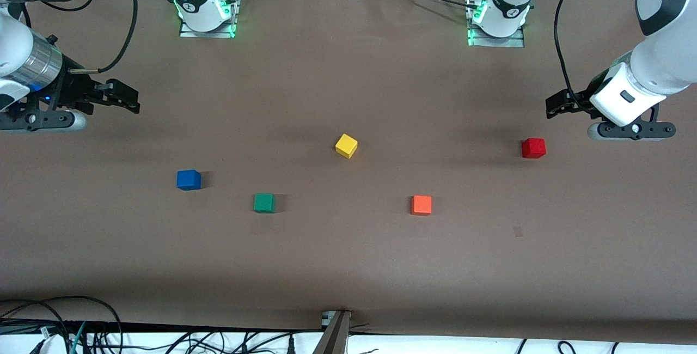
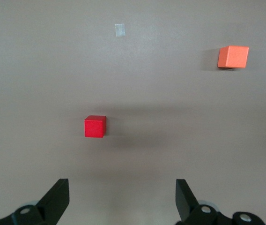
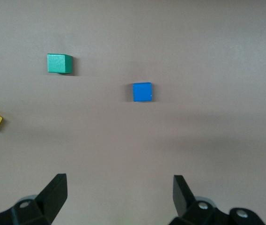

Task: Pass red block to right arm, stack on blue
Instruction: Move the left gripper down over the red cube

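The red block [image 1: 533,147] sits alone on the brown table toward the left arm's end; it also shows in the left wrist view [image 2: 95,126]. The blue block [image 1: 188,179] sits toward the right arm's end and shows in the right wrist view [image 3: 142,92]. My left gripper [image 1: 558,106] hangs open and empty over bare table beside the red block, its jaws wide apart in the left wrist view [image 2: 122,197]. My right gripper [image 1: 122,98] hangs open and empty over bare table beside the blue block, its jaws also wide apart [image 3: 120,194].
A yellow cube [image 1: 346,145] lies mid-table. A green cube [image 1: 264,202] lies beside the blue block, nearer the front camera. An orange cube [image 1: 421,205] lies between the green cube and the red block. A small tape mark [image 1: 518,231] is on the table. Both arm bases stand along the table's edge.
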`<state>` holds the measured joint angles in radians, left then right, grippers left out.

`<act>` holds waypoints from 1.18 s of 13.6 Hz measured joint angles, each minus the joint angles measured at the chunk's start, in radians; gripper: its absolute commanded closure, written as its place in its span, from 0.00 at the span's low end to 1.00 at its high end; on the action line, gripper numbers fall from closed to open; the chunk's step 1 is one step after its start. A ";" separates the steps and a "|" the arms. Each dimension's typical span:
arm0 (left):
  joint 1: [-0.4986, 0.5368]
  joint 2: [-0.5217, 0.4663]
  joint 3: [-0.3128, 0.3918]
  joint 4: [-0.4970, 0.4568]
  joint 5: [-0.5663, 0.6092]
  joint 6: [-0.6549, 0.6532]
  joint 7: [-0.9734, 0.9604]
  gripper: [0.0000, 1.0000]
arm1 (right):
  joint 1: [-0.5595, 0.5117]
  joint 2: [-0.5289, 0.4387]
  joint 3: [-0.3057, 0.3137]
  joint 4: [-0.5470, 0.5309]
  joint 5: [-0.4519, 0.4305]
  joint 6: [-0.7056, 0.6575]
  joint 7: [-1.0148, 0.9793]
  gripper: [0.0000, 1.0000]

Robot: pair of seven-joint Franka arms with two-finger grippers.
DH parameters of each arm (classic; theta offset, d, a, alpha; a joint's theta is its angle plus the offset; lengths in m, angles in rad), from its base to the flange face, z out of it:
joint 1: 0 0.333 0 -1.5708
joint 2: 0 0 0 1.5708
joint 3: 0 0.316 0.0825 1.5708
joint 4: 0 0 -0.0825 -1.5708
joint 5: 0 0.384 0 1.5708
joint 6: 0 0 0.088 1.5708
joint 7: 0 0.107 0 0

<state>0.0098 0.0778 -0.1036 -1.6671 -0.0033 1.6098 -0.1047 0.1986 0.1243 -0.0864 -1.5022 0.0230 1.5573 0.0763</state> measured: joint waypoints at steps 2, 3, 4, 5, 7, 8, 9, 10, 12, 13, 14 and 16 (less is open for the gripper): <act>0.000 0.000 0.000 0.000 0.000 0.000 0.000 0.00 | 0.000 0.000 0.001 0.000 0.000 0.000 0.000 0.00; 0.000 0.000 0.000 0.000 0.000 0.000 0.000 0.00 | 0.000 0.000 0.001 0.000 0.000 0.000 0.000 0.00; 0.000 0.000 0.000 0.000 0.000 0.000 0.000 0.00 | 0.000 0.000 0.001 0.000 0.000 0.000 0.000 0.00; 0.000 0.001 0.000 0.000 0.000 0.000 0.000 0.00 | 0.000 0.000 0.001 0.000 0.000 0.000 0.000 0.00; 0.000 0.004 0.000 0.000 0.000 0.000 0.000 0.00 | 0.000 0.000 0.001 0.000 0.000 -0.001 0.000 0.00; 0.000 0.008 0.000 0.000 0.000 0.000 0.000 0.00 | 0.000 0.000 0.001 0.000 0.000 -0.001 0.000 0.00; 0.000 0.013 0.000 0.000 0.000 -0.001 0.000 0.00 | 0.000 0.000 0.000 0.000 0.000 -0.002 0.000 0.00; 0.001 0.020 0.000 0.000 0.000 -0.001 0.000 0.00 | 0.000 0.000 0.000 0.000 0.000 -0.003 0.000 0.00; 0.004 0.038 0.003 0.000 0.000 -0.002 0.000 0.00 | 0.000 0.000 -0.001 0.000 0.000 -0.004 0.000 0.00; 0.006 0.051 0.007 -0.001 0.000 -0.003 0.000 0.00 | 0.000 0.000 -0.001 0.000 0.000 -0.005 0.000 0.00; 0.011 0.073 0.011 -0.001 0.000 -0.004 0.000 0.00 | 0.000 0.000 -0.001 0.000 0.000 -0.009 0.000 0.00; 0.040 0.139 0.017 -0.002 0.000 -0.001 0.000 0.00 | -0.001 0.000 -0.001 0.000 0.000 -0.015 0.000 0.00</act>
<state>0.0496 0.2170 -0.0867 -1.6695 -0.0029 1.6089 -0.1042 0.1981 0.1246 -0.0876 -1.5025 0.0231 1.5427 0.0763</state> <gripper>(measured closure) 0.000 0.000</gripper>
